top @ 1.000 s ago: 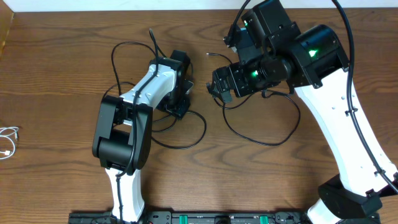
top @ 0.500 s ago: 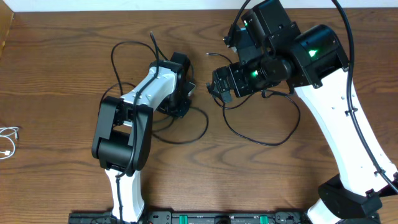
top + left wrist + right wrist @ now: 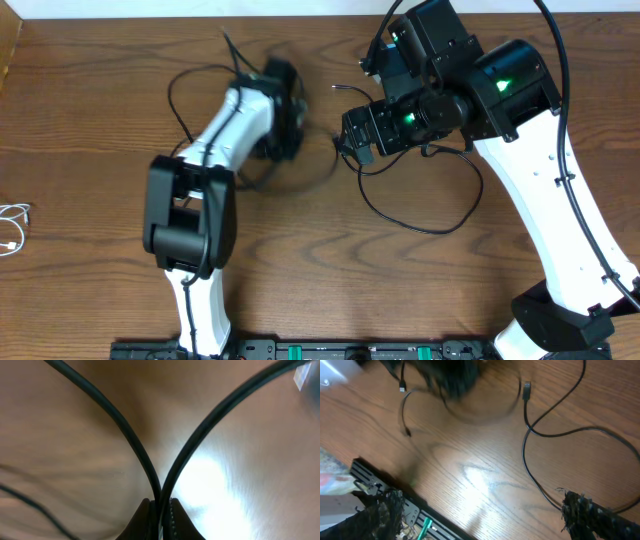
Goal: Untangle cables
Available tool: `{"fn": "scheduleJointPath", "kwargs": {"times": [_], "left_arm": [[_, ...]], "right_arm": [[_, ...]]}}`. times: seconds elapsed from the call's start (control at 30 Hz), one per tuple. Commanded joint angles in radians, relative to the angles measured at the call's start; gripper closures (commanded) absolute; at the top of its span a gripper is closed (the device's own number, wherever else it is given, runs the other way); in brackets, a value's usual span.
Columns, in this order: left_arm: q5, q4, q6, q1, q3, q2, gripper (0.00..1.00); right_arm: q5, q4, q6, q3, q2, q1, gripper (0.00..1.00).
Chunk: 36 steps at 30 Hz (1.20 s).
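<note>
Legible text, labels, brands, numbers, signs: none. Nothing readable is found on the cables (image 3: 430, 230) or the worktop (image 3: 90, 110).

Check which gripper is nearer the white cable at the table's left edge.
Left. The left gripper is well right of the white cable; the right gripper sits farther right.

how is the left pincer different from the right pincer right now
The left pincer is shut, the right pincer wide open. The left pincer pinches black cable strands between its fingers; the right pincer holds nothing, a loose cable lying untouched below it. Both are over the wooden table.
</note>
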Motion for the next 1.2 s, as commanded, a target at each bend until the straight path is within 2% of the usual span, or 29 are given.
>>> {"fn": "scheduleJointPath", "kwargs": {"times": [0.0, 0.17, 0.27, 0.33, 0.4, 0.53, 0.57, 0.6, 0.63, 0.93, 1.17], "left_arm": [[-0.025, 0.021, -0.037, 0.089, 0.221, -0.016, 0.92], [-0.046, 0.106, -0.066, 0.217, 0.563, -0.016, 0.93], [-0.218, 0.173, -0.174, 0.289, 0.729, -0.016, 0.93], [-0.272, 0.21, -0.232, 0.337, 0.779, -0.016, 0.92], [-0.274, 0.227, -0.236, 0.392, 0.787, -0.015, 0.92], [-0.357, 0.171, -0.237, 0.47, 0.774, 0.027, 0.91], [-0.356, 0.158, -0.237, 0.482, 0.764, 0.042, 0.7], [-0.356, 0.143, -0.248, 0.494, 0.746, 0.06, 0.32], [-0.352, 0.134, -0.26, 0.502, 0.731, 0.079, 0.06], [-0.345, 0.013, -0.27, 0.51, 0.626, 0.257, 0.05], [-0.341, -0.016, -0.269, 0.431, 0.61, 0.302, 0.04]], "right_arm": [[0.035, -0.005, -0.011, 0.009, 0.01, 0.005, 0.01], [0.035, -0.006, -0.011, 0.009, 0.01, 0.005, 0.01], [0.035, -0.012, -0.011, 0.009, 0.01, 0.005, 0.01], [0.035, -0.012, -0.011, 0.009, 0.01, 0.005, 0.01], [0.035, -0.011, -0.011, 0.009, 0.01, 0.005, 0.01], [0.034, -0.011, -0.01, 0.009, 0.01, 0.005, 0.01], [0.034, -0.011, -0.01, 0.009, 0.01, 0.005, 0.01], [0.034, -0.01, -0.01, 0.009, 0.01, 0.005, 0.01], [0.034, -0.009, -0.006, 0.009, 0.01, 0.005, 0.01], [0.034, -0.04, 0.008, 0.009, 0.01, 0.005, 0.01], [0.034, -0.035, 0.008, 0.009, 0.01, 0.005, 0.01]]}}
